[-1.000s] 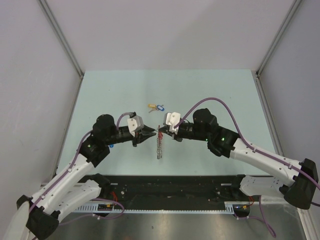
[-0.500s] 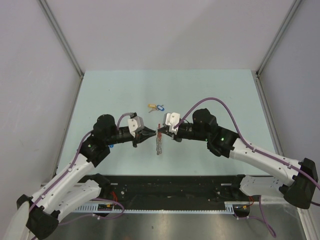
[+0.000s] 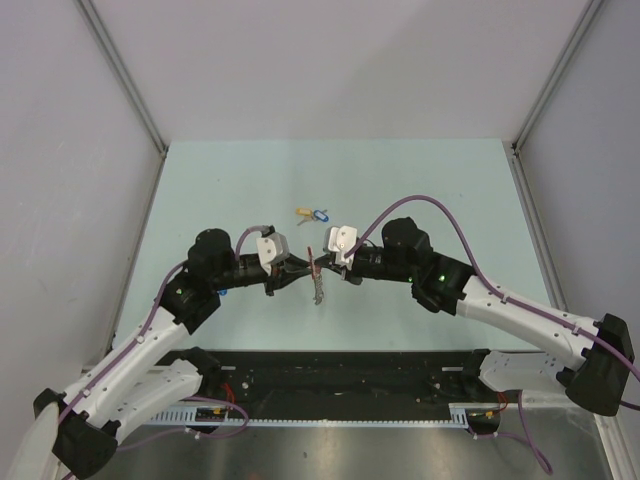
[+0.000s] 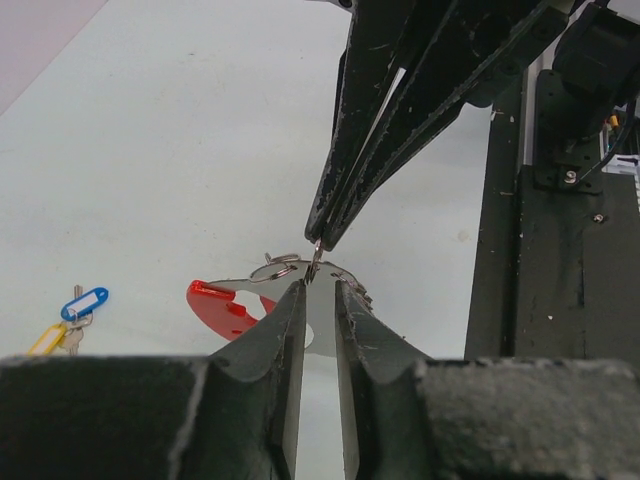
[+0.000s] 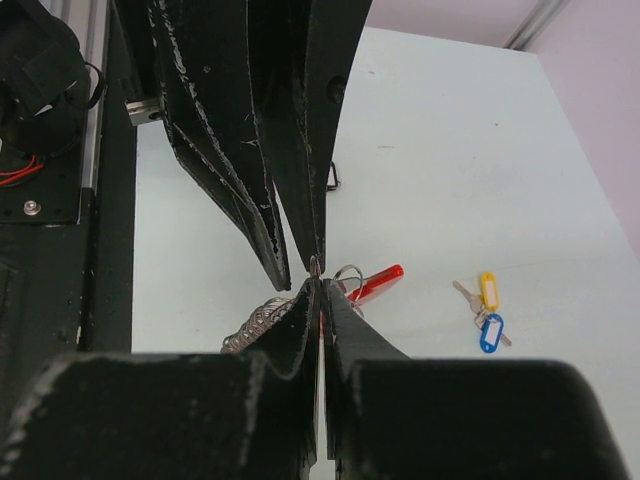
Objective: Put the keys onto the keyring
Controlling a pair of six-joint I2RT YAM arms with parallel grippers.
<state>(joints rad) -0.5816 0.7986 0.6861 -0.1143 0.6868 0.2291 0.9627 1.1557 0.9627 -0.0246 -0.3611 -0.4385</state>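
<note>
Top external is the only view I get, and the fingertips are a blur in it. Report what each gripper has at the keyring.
Observer: The right gripper is shut on the keyring, pinching its thin metal ring at the very tips.
Operator: Now the left one.
Observer: The left gripper has a narrow gap between its jaws, with bare table showing through. Its tips are at the ring, close to the right gripper's tips.
Operator: Name anything my view hides.
Observer: A small black loop tag lies on the table beyond the left gripper, apart from the keyring.
</note>
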